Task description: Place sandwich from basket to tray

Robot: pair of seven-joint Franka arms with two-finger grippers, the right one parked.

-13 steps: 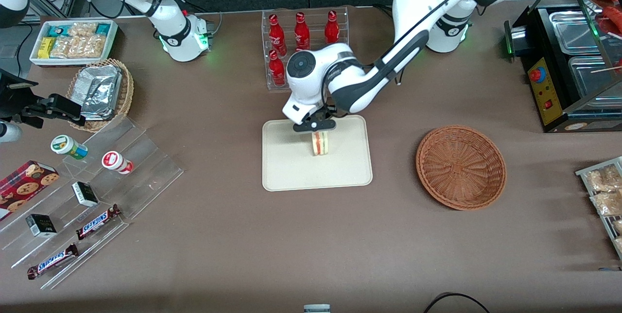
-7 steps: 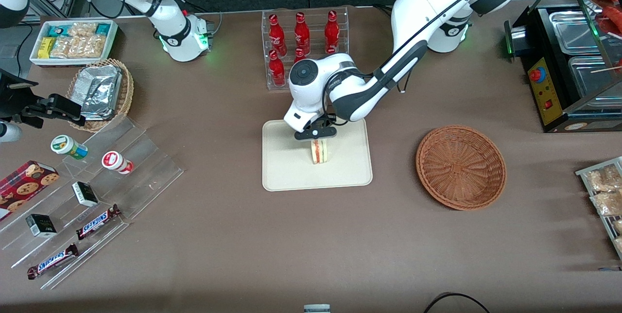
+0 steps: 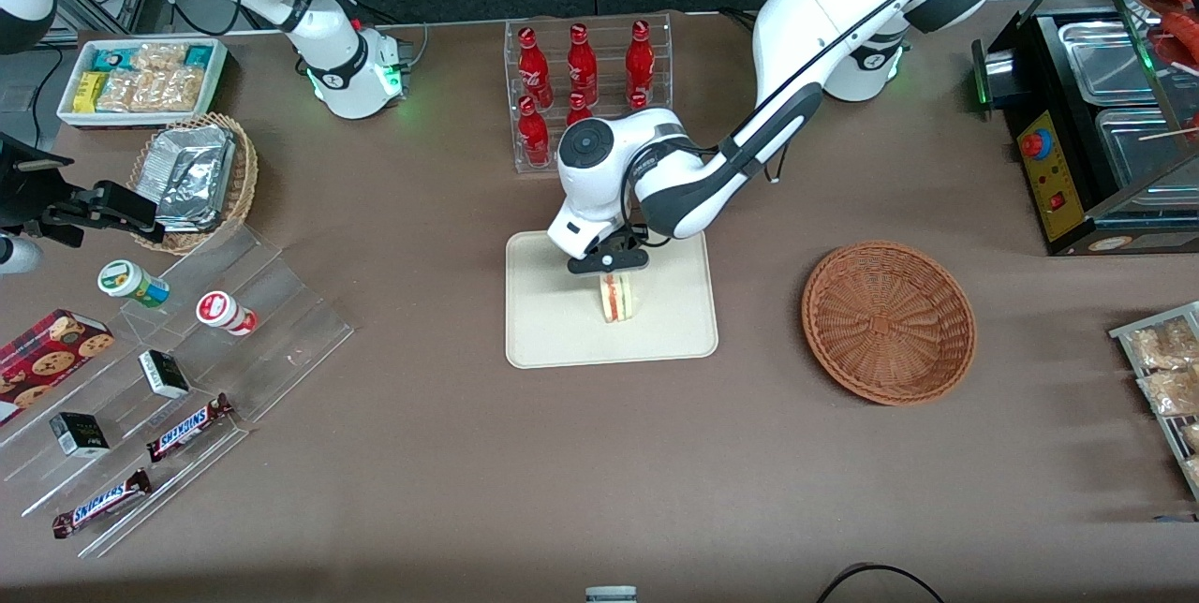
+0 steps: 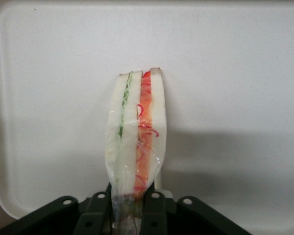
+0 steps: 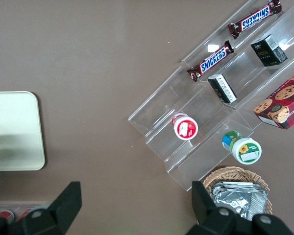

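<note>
Front view first, operator: your gripper (image 3: 614, 268) sits over the tray (image 3: 548, 322), near the edge closest to the rack of red bottles (image 3: 581, 79), and it is clamped on the sandwich (image 3: 616, 298). You can see the sandwich standing on edge on the tray, its red filling stripe facing up at the camera. From your wrist camera, the fingers (image 4: 152, 205) pinch the wrapped wedge (image 4: 136, 142) at one end, with cream tray floor (image 4: 235, 73) all around it. Your brown basket (image 3: 888, 321) lies well apart from the tray, toward the working arm's end of the table.
</note>
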